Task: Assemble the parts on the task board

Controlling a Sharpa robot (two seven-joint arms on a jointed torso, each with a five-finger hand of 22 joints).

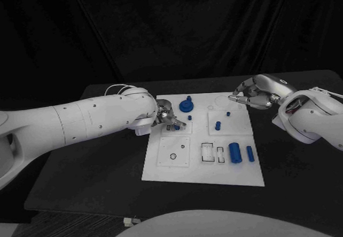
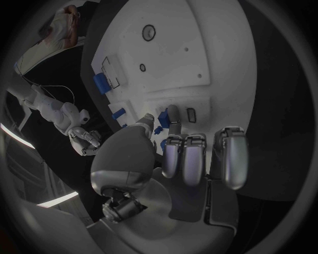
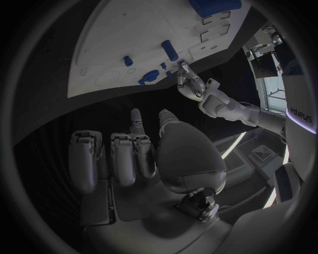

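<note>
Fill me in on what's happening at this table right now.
A two-armed robot is assembling small blue parts on a white task board. Its left hand is down on the board's far left section, pinching a small blue part between its fingertips. The right hand hovers beyond the board's far right corner, fingers curled, holding nothing. Several blue parts, including a big cylinder, lie untouched.

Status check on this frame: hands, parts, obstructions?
Left robot hand pinching small blue part on task board. Right robot hand curled, empty, off board. Nothing obstructing.
</note>
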